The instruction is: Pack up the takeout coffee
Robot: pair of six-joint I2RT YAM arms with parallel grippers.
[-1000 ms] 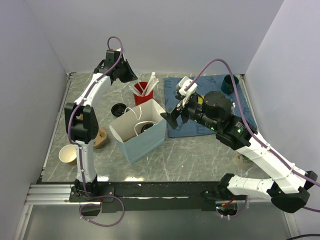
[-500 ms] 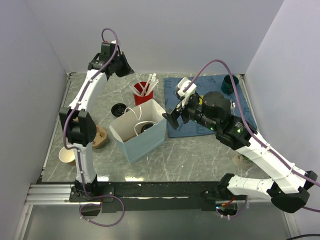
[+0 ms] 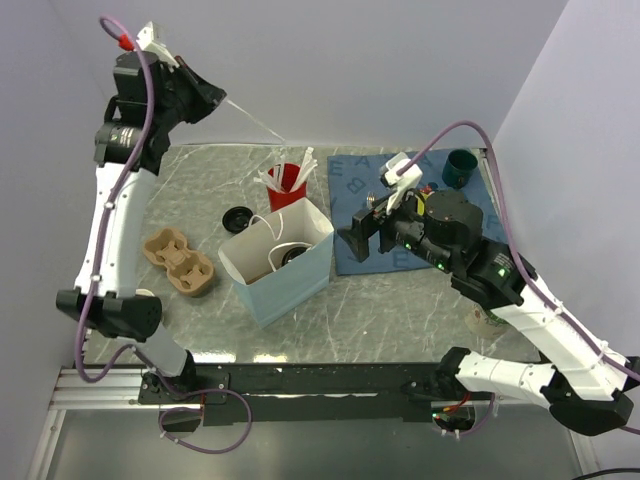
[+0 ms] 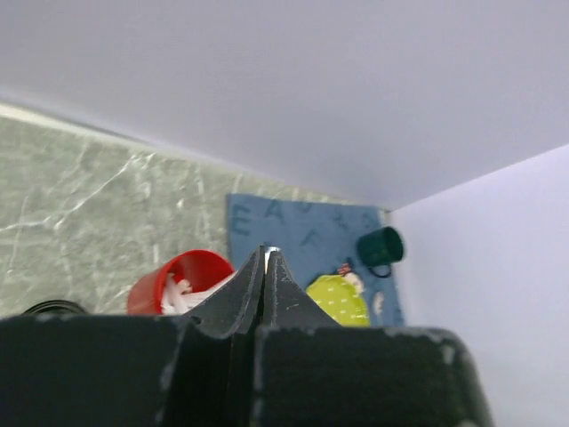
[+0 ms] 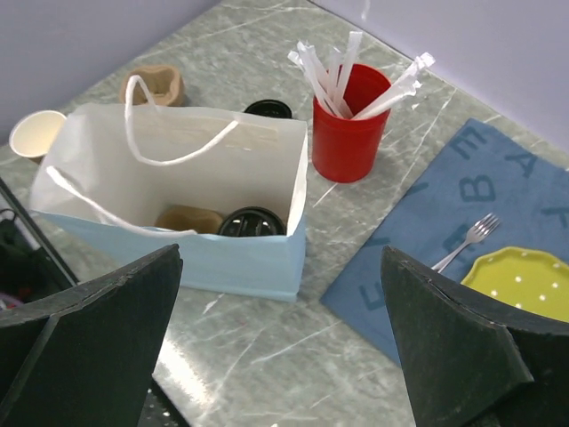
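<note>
So your left hand [image 3: 215, 97] has lifted high, pinching a straw [image 3: 255, 122], and the takeout coffee [image 5: 253, 221] sits in the bag [image 5: 222, 258] already.

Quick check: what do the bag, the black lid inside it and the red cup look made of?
Bag: matte paper, light blue outside, white inside, with creased folds. Lid: likely plastic, black with a slight sheen. Red cup: probably plastic, smooth and evenly coloured, with a thin rim.
</note>
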